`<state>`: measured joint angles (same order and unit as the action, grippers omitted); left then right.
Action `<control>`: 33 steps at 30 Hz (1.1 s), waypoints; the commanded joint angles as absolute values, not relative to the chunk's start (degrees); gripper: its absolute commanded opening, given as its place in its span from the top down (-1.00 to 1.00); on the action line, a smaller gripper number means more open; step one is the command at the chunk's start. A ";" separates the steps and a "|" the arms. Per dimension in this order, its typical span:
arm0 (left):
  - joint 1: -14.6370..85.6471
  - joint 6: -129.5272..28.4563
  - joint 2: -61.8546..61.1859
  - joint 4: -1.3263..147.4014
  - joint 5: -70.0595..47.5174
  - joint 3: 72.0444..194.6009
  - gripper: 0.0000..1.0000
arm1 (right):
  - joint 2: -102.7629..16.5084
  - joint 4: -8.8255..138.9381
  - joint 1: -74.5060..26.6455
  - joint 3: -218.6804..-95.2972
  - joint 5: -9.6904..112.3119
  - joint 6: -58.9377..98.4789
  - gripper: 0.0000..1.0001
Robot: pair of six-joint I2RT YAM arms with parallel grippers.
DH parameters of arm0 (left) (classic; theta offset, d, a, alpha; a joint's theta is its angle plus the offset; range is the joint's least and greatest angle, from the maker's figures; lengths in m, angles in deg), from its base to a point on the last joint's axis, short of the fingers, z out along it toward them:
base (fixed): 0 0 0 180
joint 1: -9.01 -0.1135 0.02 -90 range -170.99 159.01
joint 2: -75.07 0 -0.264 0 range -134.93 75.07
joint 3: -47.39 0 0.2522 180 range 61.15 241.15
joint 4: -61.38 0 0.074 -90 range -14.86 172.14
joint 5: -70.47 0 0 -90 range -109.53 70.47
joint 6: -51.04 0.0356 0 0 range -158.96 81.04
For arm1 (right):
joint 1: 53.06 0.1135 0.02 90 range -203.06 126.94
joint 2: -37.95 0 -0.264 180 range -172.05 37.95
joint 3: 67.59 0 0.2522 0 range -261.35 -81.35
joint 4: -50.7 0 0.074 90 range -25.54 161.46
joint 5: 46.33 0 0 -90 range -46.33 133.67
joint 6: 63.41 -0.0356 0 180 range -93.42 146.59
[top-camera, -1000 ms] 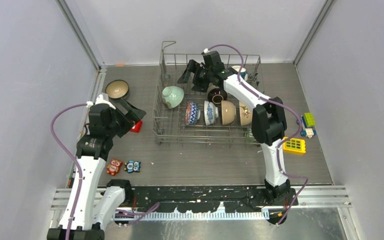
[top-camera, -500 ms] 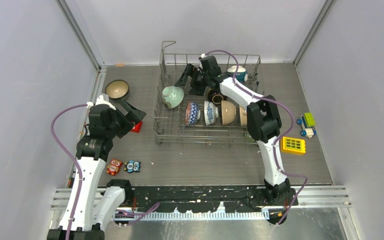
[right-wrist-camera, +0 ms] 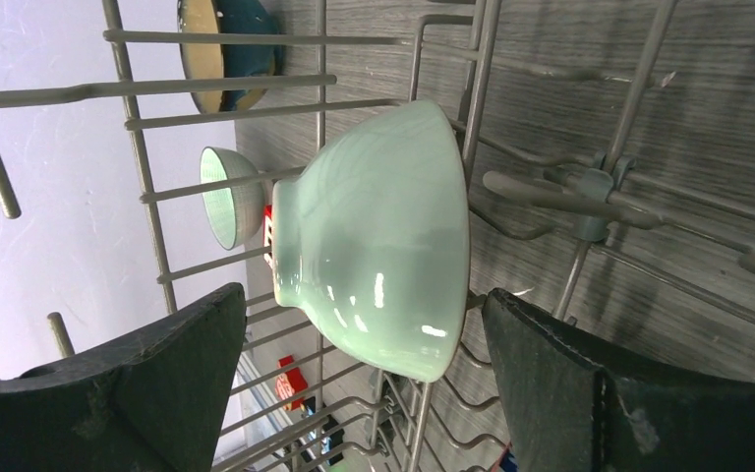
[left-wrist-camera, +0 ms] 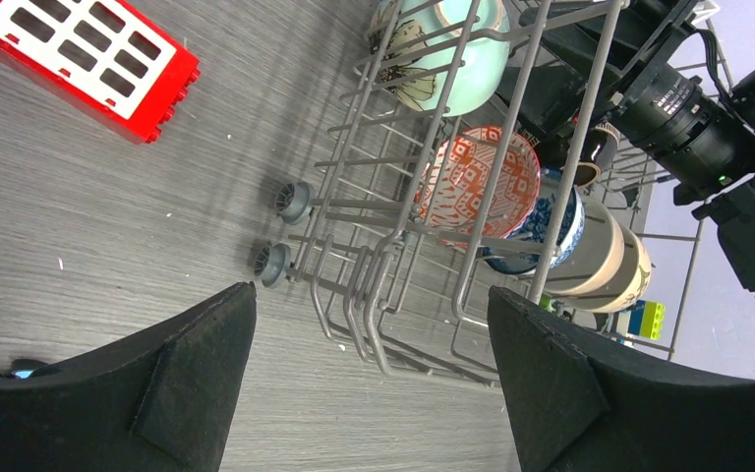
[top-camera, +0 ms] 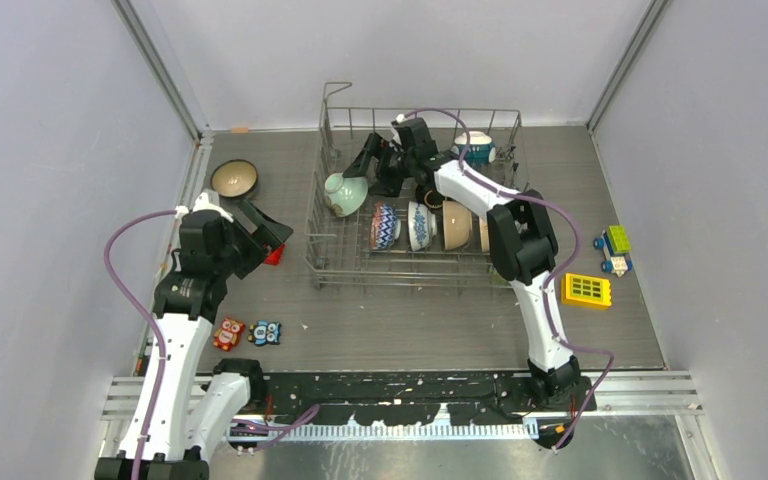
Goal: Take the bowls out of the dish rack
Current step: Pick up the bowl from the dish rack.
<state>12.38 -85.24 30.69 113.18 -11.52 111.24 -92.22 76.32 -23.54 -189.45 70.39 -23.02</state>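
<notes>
The dish rack [top-camera: 312,225] stands mid-table. A pale green bowl [top-camera: 346,193] leans at its left end. Red patterned [top-camera: 383,226], blue-and-white [top-camera: 420,226] and cream [top-camera: 456,225] bowls stand in a row, with a teal-and-white bowl [top-camera: 476,147] at the back. My right gripper [top-camera: 368,166] is open inside the rack. In the right wrist view the green bowl [right-wrist-camera: 383,241] sits partly between the open fingers of that gripper [right-wrist-camera: 364,293], a gap on each side. My left gripper [top-camera: 278,242] hangs open over the table left of the rack [left-wrist-camera: 393,265], nothing between its fingers [left-wrist-camera: 372,295].
A dark bowl [top-camera: 234,179] sits on the table at the far left. Through the wires I see another small bowl [right-wrist-camera: 228,197] outside the rack. A red block [left-wrist-camera: 81,61] lies by the left gripper. Owl figures [top-camera: 228,333] lie near front left, and a yellow block [top-camera: 587,290] lies right of the rack.
My right gripper has moved a little lower and toward the front of the rack, by the pale green bowl. The left arm has stayed put.
</notes>
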 commanded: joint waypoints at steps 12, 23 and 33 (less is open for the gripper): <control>12.53 -85.19 31.48 112.33 -11.05 110.64 -0.76 | -91.41 58.24 -22.88 -182.58 75.74 -33.26 -0.67; 12.55 -85.19 31.43 112.42 -10.91 110.46 -0.76 | -87.67 50.06 -22.95 -177.48 74.17 -36.24 -0.49; 12.54 -85.19 31.70 112.70 -10.93 110.46 -0.76 | -85.14 46.45 -22.95 -175.46 73.99 -38.24 -0.22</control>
<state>12.38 -85.22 30.87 113.18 -11.50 110.50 -91.82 52.67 -23.26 -175.33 73.73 -36.70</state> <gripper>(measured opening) 0.884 0.636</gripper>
